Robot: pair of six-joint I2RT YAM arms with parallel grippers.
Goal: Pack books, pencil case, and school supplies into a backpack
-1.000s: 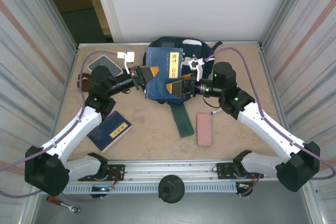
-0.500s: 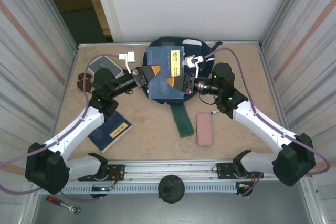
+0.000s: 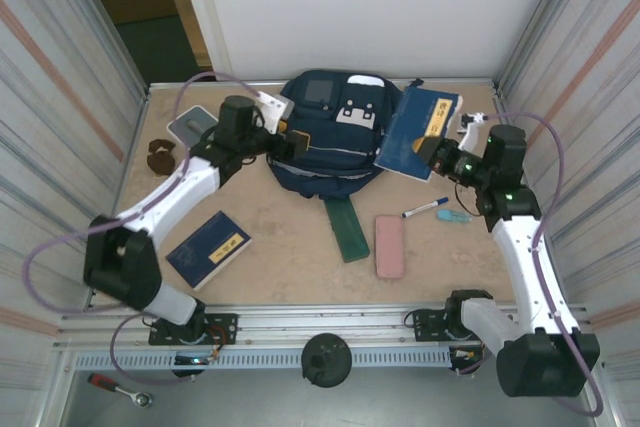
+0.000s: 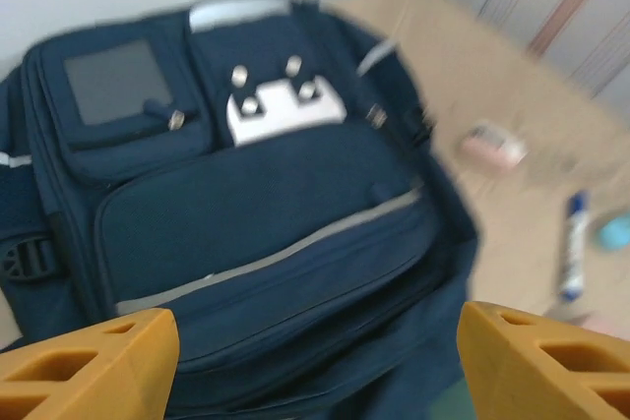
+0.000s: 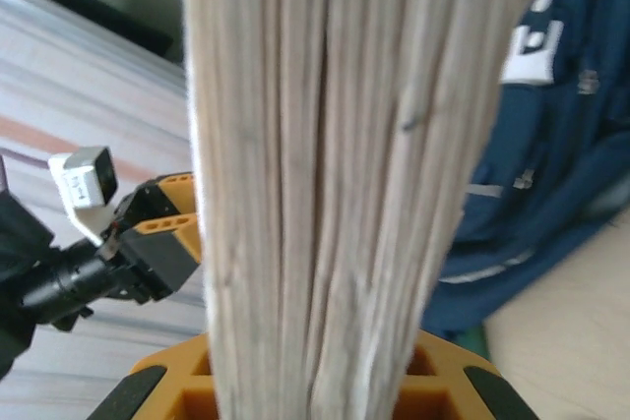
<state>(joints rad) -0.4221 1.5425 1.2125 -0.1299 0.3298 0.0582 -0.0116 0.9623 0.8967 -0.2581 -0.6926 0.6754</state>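
Your right gripper (image 3: 434, 151) was pinched on the lower right edge of one of the books (image 3: 415, 129). It held that book tilted above the worktop (image 3: 285, 232), in the upper right of the overhead frame. The book's left edge was just beside the right side of the backpack (image 3: 325, 137). In the right wrist view its pale page edges stood upright between the orange jaws, with the backpack behind at the right.

Your left gripper (image 3: 291, 142) was spread wide with nothing between its fingers (image 4: 94, 366). It sat at the backpack's left side, at upper centre of the overhead frame. Its own camera looked across the backpack's front, showing the grey patch, the white buckle tabs and the pale trim line, all somewhat blurred.

The backpack lay flat against the far wall. The second book (image 3: 208, 249) lay flat at lower left, well apart from both grippers. Right of centre, the marker (image 3: 425, 208) lay with its blue cap toward a small light-blue item (image 3: 455, 215). A pink case (image 3: 389, 245) lay just below them, beside a dark green flat piece (image 3: 345, 229). A white-and-grey box (image 3: 195, 125) rested at upper left.
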